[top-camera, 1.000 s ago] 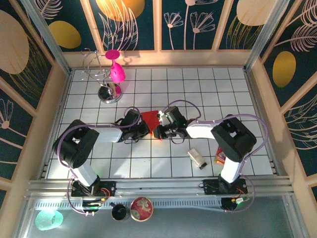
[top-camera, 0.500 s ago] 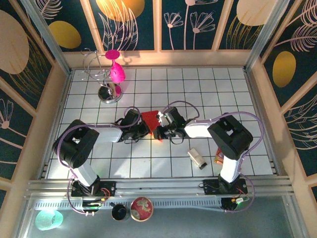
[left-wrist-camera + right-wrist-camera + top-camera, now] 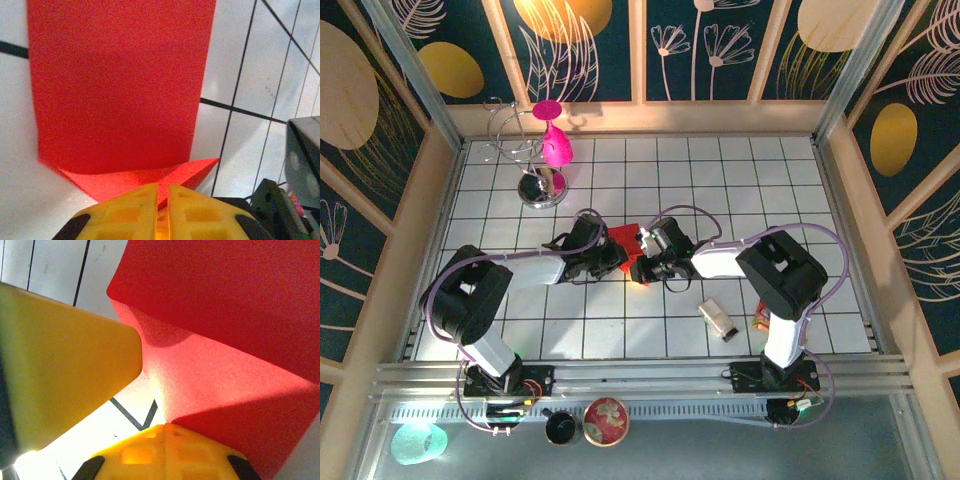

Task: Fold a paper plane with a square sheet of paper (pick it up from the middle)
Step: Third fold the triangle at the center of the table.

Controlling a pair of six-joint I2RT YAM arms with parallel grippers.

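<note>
Overhead, left to right: a pale green object (image 3: pixel 418 442), a black cap (image 3: pixel 560 428) and a round red tin (image 3: pixel 606 420) sit on the near ledge, off the white tiled table (image 3: pixel 800 190). Back left on the tiles is a wire stand (image 3: pixel 525 165) on a chrome base with a magenta goblet (image 3: pixel 557 143) tilted at it, well apart from the work.

Centre: the left gripper (image 3: pixel 612 262) and right gripper (image 3: pixel 638 264) meet nose to nose at the red paper sheet (image 3: pixel 623 238). Both wrists cover most of it from above. A red triangle shows behind them and a sliver in front.

Right of that, a small silver-grey box (image 3: pixel 718 318) lies near the right arm. An orange printed packet (image 3: pixel 761 320) is half hidden by that arm's elbow.

Left wrist view adds detail. The sheet (image 3: pixel 120 85) lies on the tiles with a flap turned up at its near edge. The flap's point runs into the thin slit at the left gripper (image 3: pixel 162 192), whose fingers are slightly open and letting go of it. A grey housing (image 3: pixel 302 155) sits at the frame's right edge.

Right wrist view: the right gripper (image 3: pixel 167 429) has its fingers pressed together, clamped on the paper (image 3: pixel 225 315) where two creases meet. Here the sheet tents up off the tiles. The left gripper's yellow finger (image 3: pixel 70 365) is just beside the paper's edge.
</note>
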